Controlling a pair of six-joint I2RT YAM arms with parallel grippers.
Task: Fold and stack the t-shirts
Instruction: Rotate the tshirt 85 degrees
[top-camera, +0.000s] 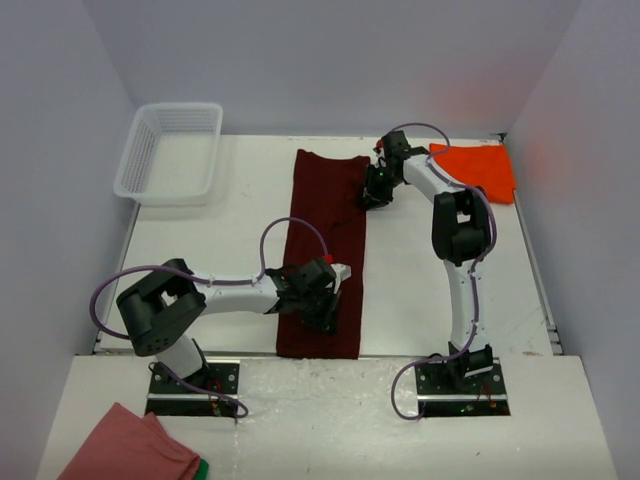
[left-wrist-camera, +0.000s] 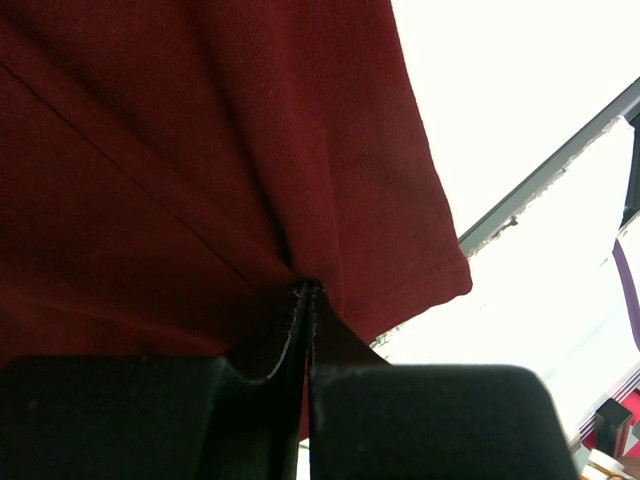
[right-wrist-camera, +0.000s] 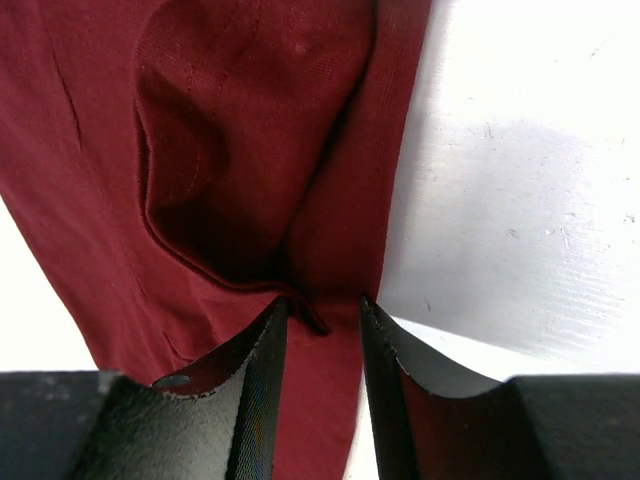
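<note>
Maroon shirt (top-camera: 322, 230): narrow strip with its sides folded in, lying mid-table (top-camera: 200, 240) and running from the far edge toward the near one.
Orange shirt (top-camera: 478, 170): far right corner of the table, beside the right arm; no tool on it.
Left tool (left-wrist-camera: 305, 292): jaws together, clamped on the strip's cloth by its near right hem corner.
Right tool (right-wrist-camera: 323, 310): at the strip's far right edge, jaws partly apart astride a raised fold. The wrist view does not settle whether they pinch it or only straddle it.
Step in hand: by appearance, taking hold of the strip's right edge at both ends, ahead of a crosswise fold.
Next move calls for: a sure hold at the far end, then one end carried over the other with hems aligned.
Left to do: fold the orange shirt; stack the pair.
</note>
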